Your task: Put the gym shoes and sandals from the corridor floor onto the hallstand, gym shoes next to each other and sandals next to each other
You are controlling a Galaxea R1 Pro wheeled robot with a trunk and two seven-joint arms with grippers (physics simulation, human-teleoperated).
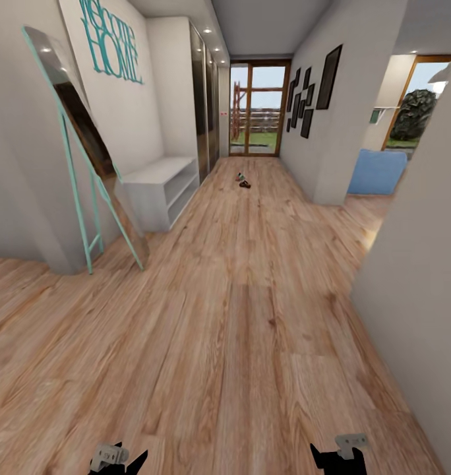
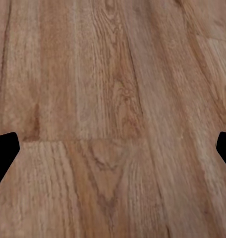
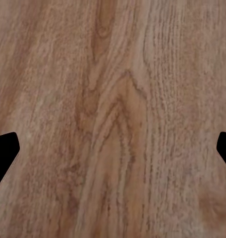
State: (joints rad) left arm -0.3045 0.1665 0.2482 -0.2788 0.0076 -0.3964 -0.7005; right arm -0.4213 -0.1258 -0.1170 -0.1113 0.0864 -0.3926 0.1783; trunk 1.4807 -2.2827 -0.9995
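Far down the corridor floor (image 1: 239, 316) lies a small cluster of footwear: a pale piece with a green touch, likely a gym shoe (image 1: 240, 176), and a dark brown one, likely a sandal (image 1: 245, 185). Both are too small to make out in detail. The hallstand is in view at the left wall. My left gripper (image 1: 120, 464) and right gripper (image 1: 337, 460) sit at the bottom edge of the head view, far from the shoes. Both are open and empty. In the wrist views the left gripper (image 2: 113, 153) and right gripper (image 3: 113, 153) hang over bare planks with their fingers wide apart.
The hallstand, a plain low pale bench (image 1: 161, 188) with open tiers, stands at the left wall beside a tall wardrobe (image 1: 202, 99). A teal-framed leaning mirror (image 1: 87, 152) stands nearer on the left. A wall corner (image 1: 410, 277) juts in at the right. A glass door (image 1: 258, 109) ends the corridor.
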